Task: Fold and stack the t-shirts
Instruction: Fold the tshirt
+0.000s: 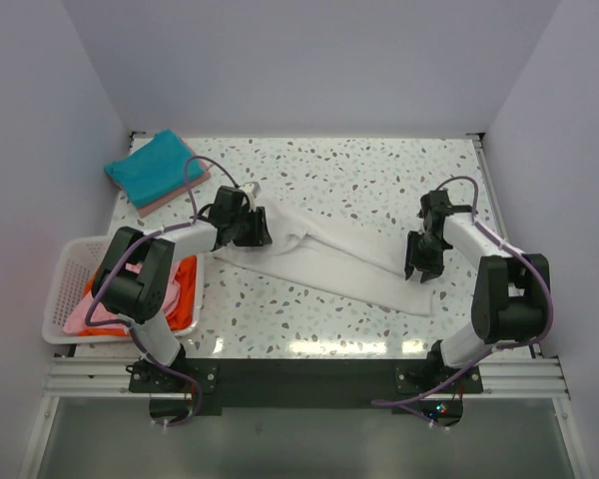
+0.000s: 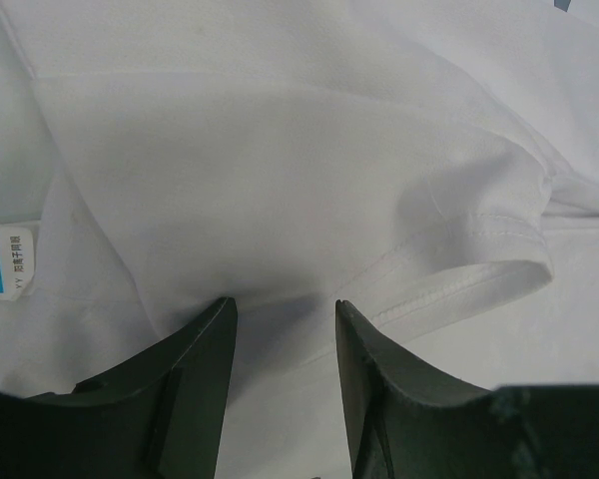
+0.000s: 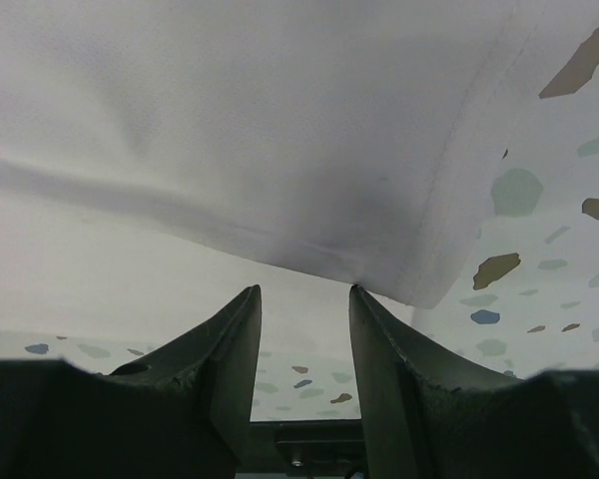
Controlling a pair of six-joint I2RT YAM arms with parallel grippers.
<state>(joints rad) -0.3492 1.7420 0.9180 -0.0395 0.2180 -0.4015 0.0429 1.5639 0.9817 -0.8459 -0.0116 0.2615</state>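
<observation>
The white t-shirt (image 1: 329, 261) is lying stretched slantwise across the speckled table (image 1: 379, 180), between the two arms. The left gripper (image 1: 250, 228) is over its label end, with cloth lying beneath half-open jaws. The right gripper (image 1: 419, 269) is part open at the opposite end, with that edge lying on the table. A folded teal t-shirt (image 1: 155, 168) is sitting at the far left corner.
</observation>
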